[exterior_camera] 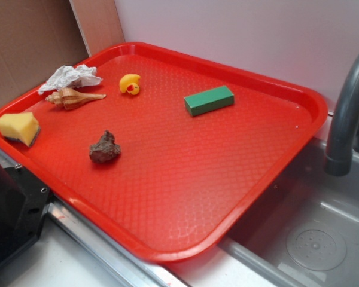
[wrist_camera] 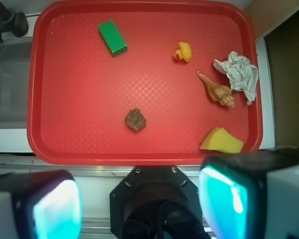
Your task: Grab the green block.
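The green block (exterior_camera: 209, 100) lies flat on the red tray (exterior_camera: 185, 197), toward its far side; in the wrist view the green block (wrist_camera: 112, 37) shows at the tray's upper left. My gripper (wrist_camera: 142, 204) hangs high over the robot's base, off the near edge of the tray (wrist_camera: 79, 144), far from the block. Its jaws stand wide apart with nothing between them. The gripper does not show in the exterior view.
On the tray lie a yellow duck (exterior_camera: 130, 84), a seashell (exterior_camera: 73, 98), crumpled white paper (exterior_camera: 70, 76), a yellow sponge wedge (exterior_camera: 18, 127) and a brown rock (exterior_camera: 105, 148). A grey faucet (exterior_camera: 347, 113) and sink (exterior_camera: 317, 239) are at the right.
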Tool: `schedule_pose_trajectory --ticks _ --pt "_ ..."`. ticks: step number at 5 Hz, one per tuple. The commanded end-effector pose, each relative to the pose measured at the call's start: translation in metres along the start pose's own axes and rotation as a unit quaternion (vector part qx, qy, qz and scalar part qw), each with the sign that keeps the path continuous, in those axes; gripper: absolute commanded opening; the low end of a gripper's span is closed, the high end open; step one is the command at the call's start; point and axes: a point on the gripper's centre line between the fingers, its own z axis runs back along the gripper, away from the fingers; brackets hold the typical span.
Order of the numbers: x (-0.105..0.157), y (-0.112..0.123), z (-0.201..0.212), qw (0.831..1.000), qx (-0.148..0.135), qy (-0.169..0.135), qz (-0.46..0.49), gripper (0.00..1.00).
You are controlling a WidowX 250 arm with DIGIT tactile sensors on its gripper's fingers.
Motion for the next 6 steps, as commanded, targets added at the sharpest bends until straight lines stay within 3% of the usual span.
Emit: schedule_pose_trajectory --ticks 1,2,3,4,5,6 --pt "0.000 0.000 0.000 1.000 0.000 0.000 0.000 1.00" --pt "0.045 0.007 -0.054 0.997 -0.005 -0.035 -0.071 1.00" --pt "0.095 0.003 -0.082 0.996 0.008 -0.059 -0.069 1.00" --pt "0.139 -0.010 -0.100 0.996 0.030 -0.061 -0.065 1.00" --pt "0.182 -0.026 -0.144 0.996 0.045 -0.033 -0.069 1.00" --pt "0.194 -0.026 -0.183 0.995 0.041 -0.021 -0.091 1.00"
